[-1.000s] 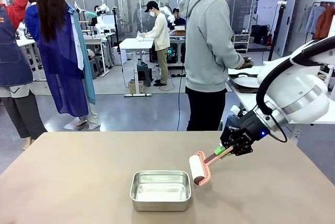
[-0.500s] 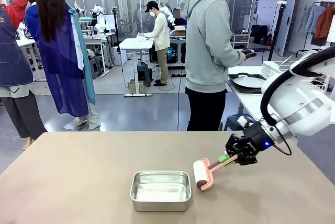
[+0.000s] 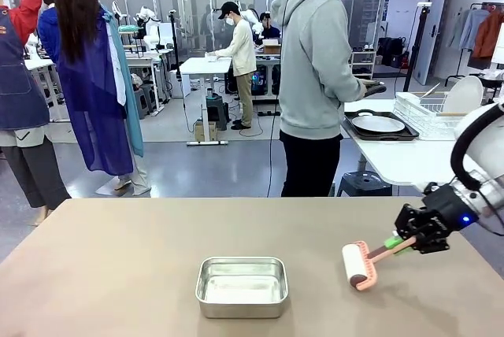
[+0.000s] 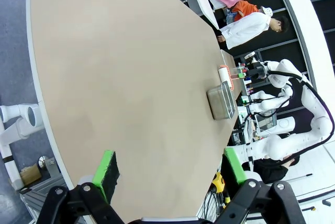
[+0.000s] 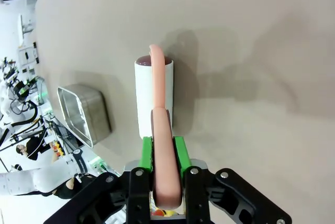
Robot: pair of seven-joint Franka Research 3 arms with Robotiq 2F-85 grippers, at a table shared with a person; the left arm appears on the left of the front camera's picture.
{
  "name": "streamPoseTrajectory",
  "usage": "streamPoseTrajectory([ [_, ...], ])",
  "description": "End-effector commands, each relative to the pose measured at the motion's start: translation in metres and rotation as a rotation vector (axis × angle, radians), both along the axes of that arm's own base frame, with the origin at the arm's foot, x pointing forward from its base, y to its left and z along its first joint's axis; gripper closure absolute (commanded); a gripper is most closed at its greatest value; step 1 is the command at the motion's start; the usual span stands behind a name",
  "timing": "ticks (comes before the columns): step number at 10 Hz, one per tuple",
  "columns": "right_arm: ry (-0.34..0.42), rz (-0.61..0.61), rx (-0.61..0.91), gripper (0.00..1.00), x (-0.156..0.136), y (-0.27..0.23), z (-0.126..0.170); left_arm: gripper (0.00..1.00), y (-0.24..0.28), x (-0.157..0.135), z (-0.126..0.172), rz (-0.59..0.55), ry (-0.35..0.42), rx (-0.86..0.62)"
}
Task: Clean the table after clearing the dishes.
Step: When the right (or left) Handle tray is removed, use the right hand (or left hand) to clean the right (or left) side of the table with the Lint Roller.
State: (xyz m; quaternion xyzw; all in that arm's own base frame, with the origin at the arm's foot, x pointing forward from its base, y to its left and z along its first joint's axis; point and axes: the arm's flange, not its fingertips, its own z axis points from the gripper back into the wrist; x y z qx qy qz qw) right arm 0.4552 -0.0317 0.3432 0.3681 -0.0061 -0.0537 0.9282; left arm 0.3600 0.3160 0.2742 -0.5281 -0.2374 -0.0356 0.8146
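While the left tool (image 4: pixel 170 169) gapes, the right tool (image 3: pixel 396 243), reaching low, clamps a roller (image 3: pixel 354 264).

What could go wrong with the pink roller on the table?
The right tool pinches only the lint roller's thin handle, so hard pressing might twist it loose. The steel pan sits in the middle of the table; a stroke toward it could knock it. The lint roller is near the table's right side and might run off.

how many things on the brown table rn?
2: a steel pan near the front middle of the table, and a lint roller to its right, gripped by the right gripper. Nothing looks hidden.
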Motion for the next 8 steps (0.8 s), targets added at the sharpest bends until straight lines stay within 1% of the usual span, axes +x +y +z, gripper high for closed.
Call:
streamPoseTrajectory([
  [1, 0.048, -0.003, -0.136, 0.79, -0.009, -0.023, -0.004, 0.00, 0.001, -0.004, 0.004, -0.007, 0.010, 0.009],
  [2, 0.033, -0.012, -0.176, 0.79, -0.008, -0.034, 0.007, 0.00, 0.001, -0.004, 0.004, -0.007, 0.010, 0.009],
  [3, 0.014, 0.015, -0.239, 0.79, -0.009, -0.045, 0.022, 0.00, 0.001, -0.004, 0.004, -0.007, 0.010, 0.009],
  [4, 0.016, 0.016, -0.277, 0.79, -0.006, -0.053, 0.036, 0.00, 0.001, -0.004, 0.004, -0.007, 0.010, 0.009],
  [6, -0.004, 0.024, -0.342, 0.79, -0.003, -0.055, 0.062, 0.00, 0.001, -0.004, 0.004, -0.007, 0.010, 0.009],
  [8, -0.064, 0.056, -0.362, 0.79, -0.003, -0.043, 0.103, 0.00, 0.001, -0.004, 0.004, -0.007, 0.010, 0.009],
])
